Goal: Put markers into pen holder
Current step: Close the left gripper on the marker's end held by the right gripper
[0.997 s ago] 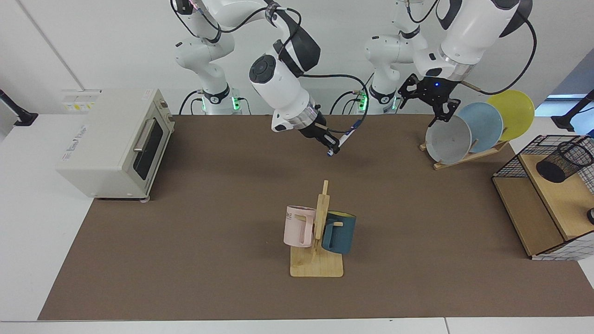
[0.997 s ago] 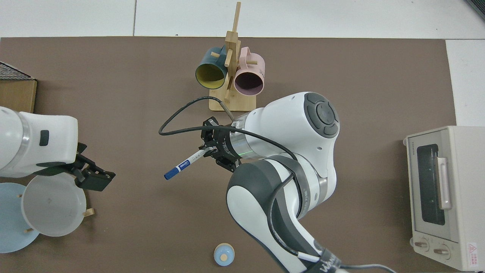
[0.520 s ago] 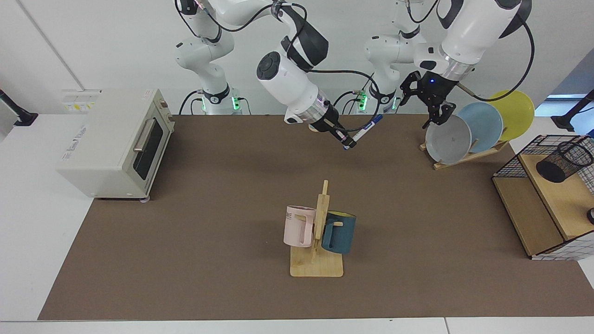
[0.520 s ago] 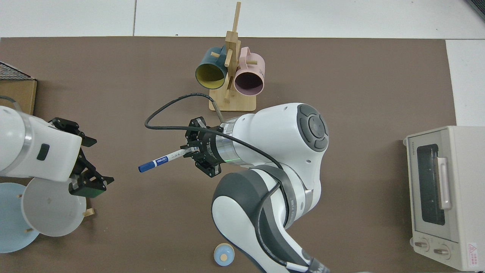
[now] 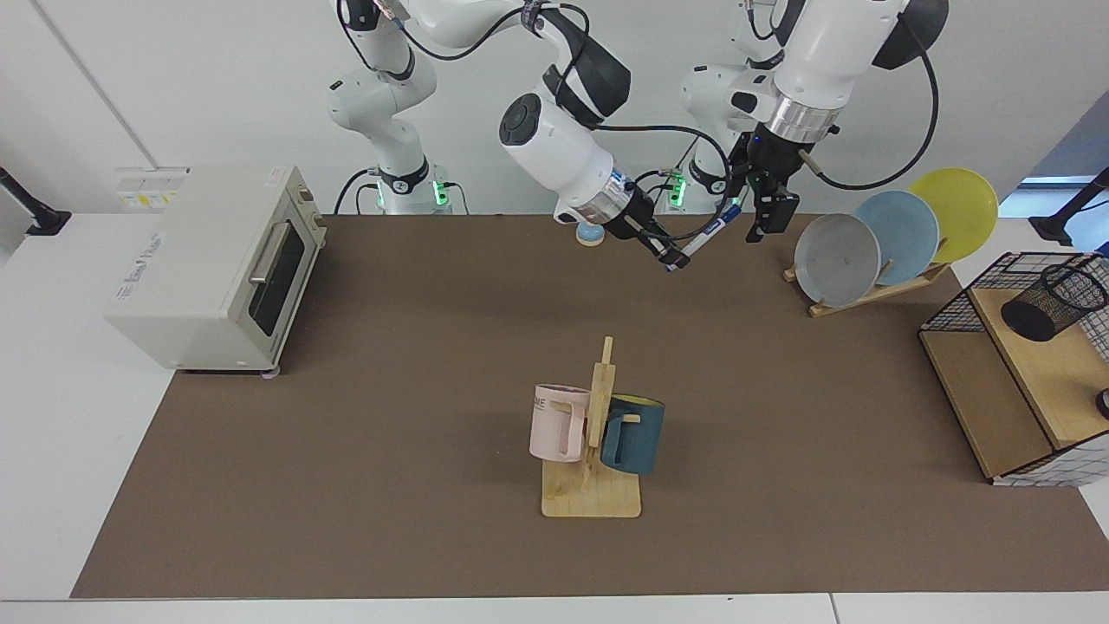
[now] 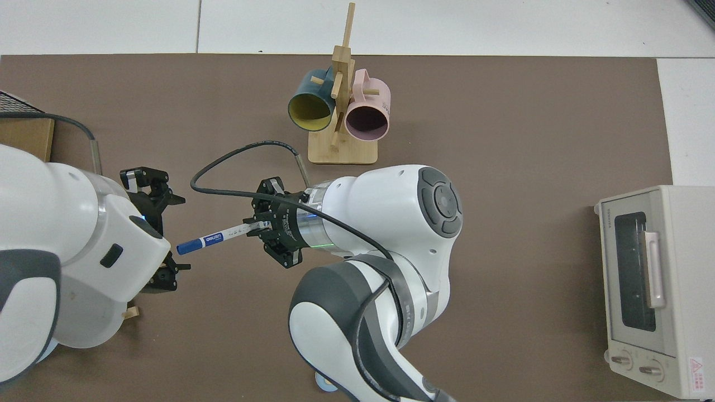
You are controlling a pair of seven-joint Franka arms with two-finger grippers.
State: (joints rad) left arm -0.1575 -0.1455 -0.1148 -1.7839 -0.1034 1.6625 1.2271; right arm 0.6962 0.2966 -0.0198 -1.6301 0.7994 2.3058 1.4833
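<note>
We are holding the marker in mid-air above the far side of the desk, its white barrel pinched in the jaws of the right gripper and its dark blue cap pointing out toward the left gripper. In the top view the marker is lying almost level, cap end reaching in between the left gripper's black fingers, whose jaws are standing wide on either side of it without closing yet.

Over the last second we have been carrying the marker sideways, away from the middle of the desk, while swinging the left arm off the plate rack and turning its wrist to meet the cap. We judge this as a handover just starting: the pen holder is sitting well apart, on the wooden shelf of the wire basket at the desk's end, on the left arm's side.

The marker is a slim, smooth plastic cylinder, likely slippery and prone to pivoting in a two-point grip. The pen holder is a black wire-mesh cup, tilted in the facing view, with a narrow mouth. The desk is covered in a matte brown mat; the mug stand is pale wood, holding glossy pink and teal mugs.
</note>
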